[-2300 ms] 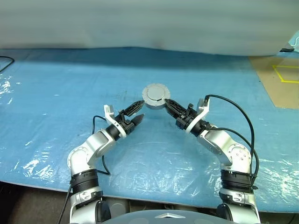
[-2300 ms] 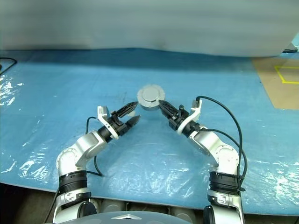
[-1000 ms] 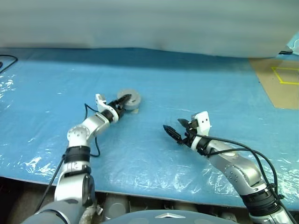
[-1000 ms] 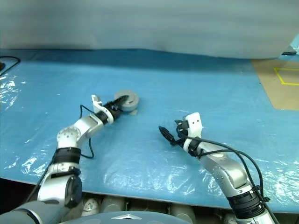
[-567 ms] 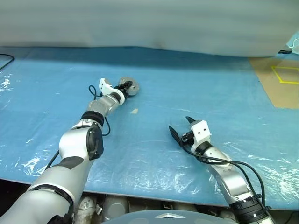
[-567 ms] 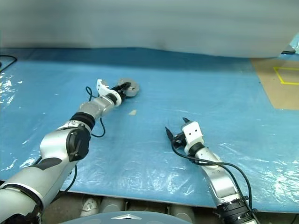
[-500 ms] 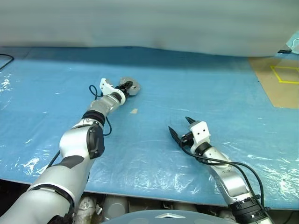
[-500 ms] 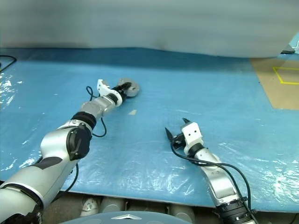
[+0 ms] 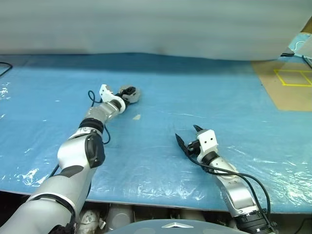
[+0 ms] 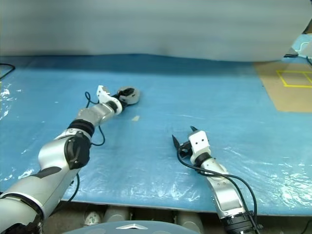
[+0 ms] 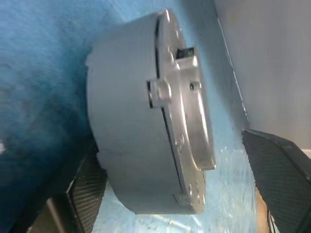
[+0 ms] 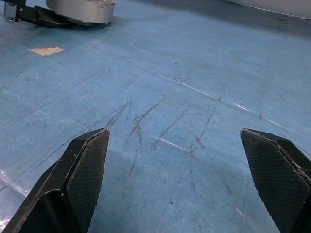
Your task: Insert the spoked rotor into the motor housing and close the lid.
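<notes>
On the blue plastic-covered worktop (image 9: 161, 107), far left of centre: the motor housing (image 9: 130, 92), a short round grey metal puck, resting on the sheet with the lid (image 11: 187, 116) closed on it. From the left wrist camera the lid reads as a silver-grey disc seated flush on the grey body, with a small tab at its edge and a smooth raised outer face; the spoked rotor cannot be made out.

Left hand (image 9: 125, 94): arm stretched far forward, hand at the near-left side of the housing. Its two black fingers (image 11: 85, 187) stand wide apart on either side of the puck; one finger lies just beside the grey wall, the other is well clear of the lid side. No grip on the housing is visible.

Right hand (image 9: 186, 137): lower right of the worktop, well apart from the housing, hovering low over bare sheet. Fingers (image 12: 85, 167) spread fully, nothing between them.

Small tan scrap (image 9: 137, 116): flat on the sheet, near the housing on its near side, between the two hands.

Brown cardboard panel with yellow tape outline (image 9: 287, 83): far right edge, beyond the blue sheet.

Black cable (image 9: 4, 68): far left edge of the worktop.
</notes>
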